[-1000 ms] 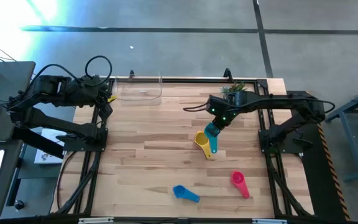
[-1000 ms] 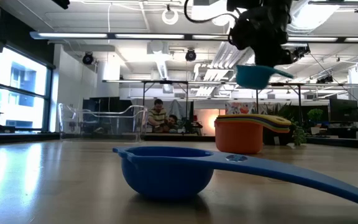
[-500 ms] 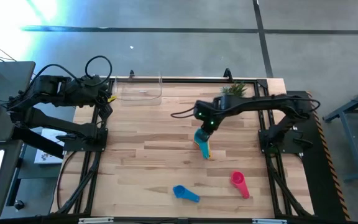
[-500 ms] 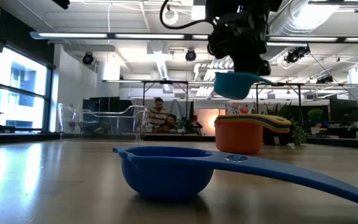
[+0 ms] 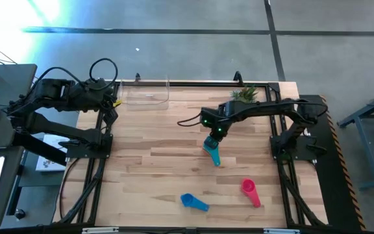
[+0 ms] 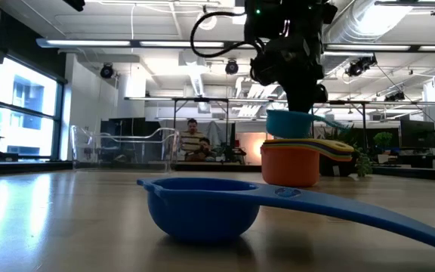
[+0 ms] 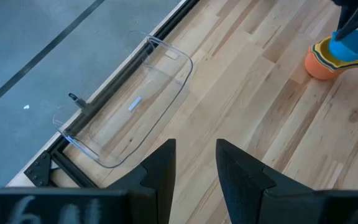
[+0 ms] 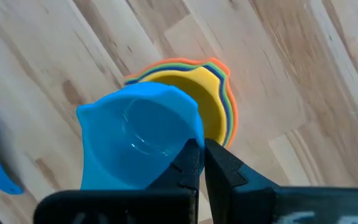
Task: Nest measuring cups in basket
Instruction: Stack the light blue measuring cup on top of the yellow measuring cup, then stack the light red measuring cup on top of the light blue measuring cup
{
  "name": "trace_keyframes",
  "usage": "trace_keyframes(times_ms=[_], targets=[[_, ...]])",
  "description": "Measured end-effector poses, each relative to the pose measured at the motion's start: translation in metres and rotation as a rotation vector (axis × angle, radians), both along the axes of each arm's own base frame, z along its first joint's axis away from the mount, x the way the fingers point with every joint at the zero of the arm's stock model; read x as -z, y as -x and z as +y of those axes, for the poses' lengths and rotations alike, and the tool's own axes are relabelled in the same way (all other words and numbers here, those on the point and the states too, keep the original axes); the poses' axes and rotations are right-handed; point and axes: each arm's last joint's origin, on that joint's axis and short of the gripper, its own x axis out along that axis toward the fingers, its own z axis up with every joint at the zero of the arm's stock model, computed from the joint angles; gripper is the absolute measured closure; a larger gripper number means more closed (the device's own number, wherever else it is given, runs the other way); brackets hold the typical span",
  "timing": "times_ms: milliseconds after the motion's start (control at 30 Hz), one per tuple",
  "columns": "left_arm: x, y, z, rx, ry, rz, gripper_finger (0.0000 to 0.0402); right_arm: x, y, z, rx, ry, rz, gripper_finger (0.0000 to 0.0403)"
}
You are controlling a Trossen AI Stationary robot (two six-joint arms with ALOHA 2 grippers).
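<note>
My right gripper (image 5: 211, 134) is shut on the teal measuring cup (image 5: 211, 148), (image 6: 293, 122), (image 8: 135, 146). It holds the cup directly over a stack of nested cups (image 6: 300, 162), (image 8: 213, 102) that stands on the table, orange outermost and yellow on top. The blue cup (image 5: 193, 202), (image 6: 202, 204) and the pink cup (image 5: 250, 191) lie apart near the near edge. The clear basket (image 5: 145, 93), (image 7: 129, 102) sits at the far edge. My left gripper (image 7: 194, 165) is open and waits at the table's left side, touching nothing. My right gripper pinches the teal cup's bowl wall at its rim (image 8: 188, 140), one finger seeming inside the bowl and one outside. The fingers come from above, pointing down. The cup sits upright, its handle (image 6: 331, 121) level, just over the stack's top; whether it touches the stack I cannot tell.
A small potted green plant (image 5: 244, 93) stands at the far right corner, behind the right arm. Bare wood lies between the stack and the basket and across the table's left half. A black frame rail runs along the table's edges.
My right gripper carried the teal cup toward the table's left and slightly toward the near edge, then down. The cup went from high and beside the stack to right above it, now covering the yellow cup in the high view. The gripper stayed shut on it.
</note>
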Motion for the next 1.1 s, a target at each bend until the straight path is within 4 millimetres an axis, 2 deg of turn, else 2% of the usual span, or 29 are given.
trace_keyframes(times_ms=[300, 600, 1100], targets=[[0.0007, -0.0026, 0.0002, 0.0, 0.002, 0.008, 0.0298, 0.011, -0.0021, -0.0058, -0.006, 0.009, 0.048, 0.0403], [0.0011, -0.004, 0.0003, 0.001, 0.003, 0.013, 0.0298, 0.0111, -0.0021, -0.0069, -0.019, 0.011, 0.044, 0.0398], [0.0011, -0.0041, 0.0003, 0.001, 0.002, 0.014, 0.0298, 0.0092, -0.0039, -0.0068, -0.007, 0.005, 0.016, 0.031]])
